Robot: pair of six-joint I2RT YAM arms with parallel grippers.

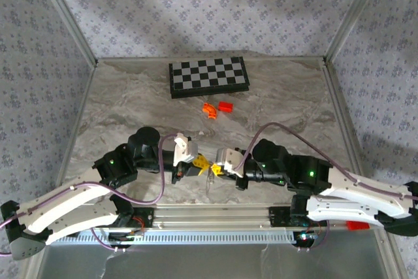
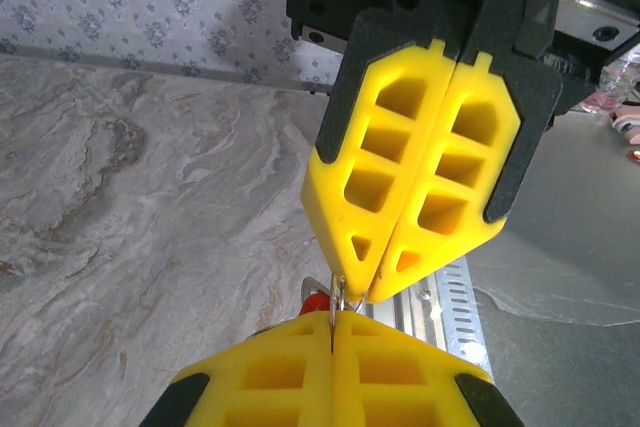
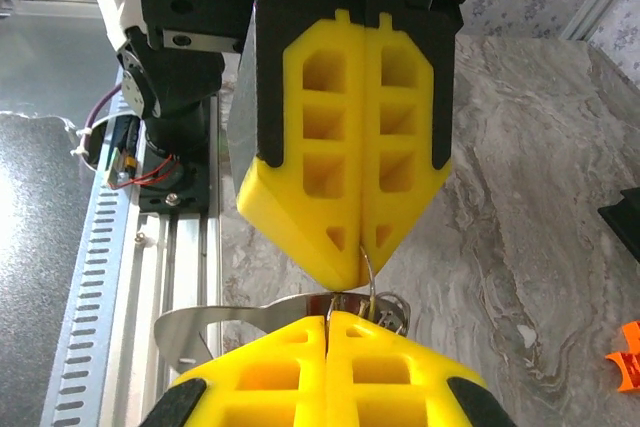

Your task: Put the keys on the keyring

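Left gripper (image 3: 360,252) and right gripper (image 3: 328,322) tip to tip, near desk's (image 1: 130,109) near edge, both clenched on keyring (image 3: 371,287)

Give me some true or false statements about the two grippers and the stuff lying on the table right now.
1. Both grippers are shut. True: the left gripper and the right gripper each have their fingers pressed together.
2. The grippers meet tip to tip, with the thin keyring pinched between them. True.
3. The checkerboard lies beside the arm bases. False: it lies at the far side of the table.
4. The right gripper holds the red block. False: the block lies on the table beside the orange curved piece.
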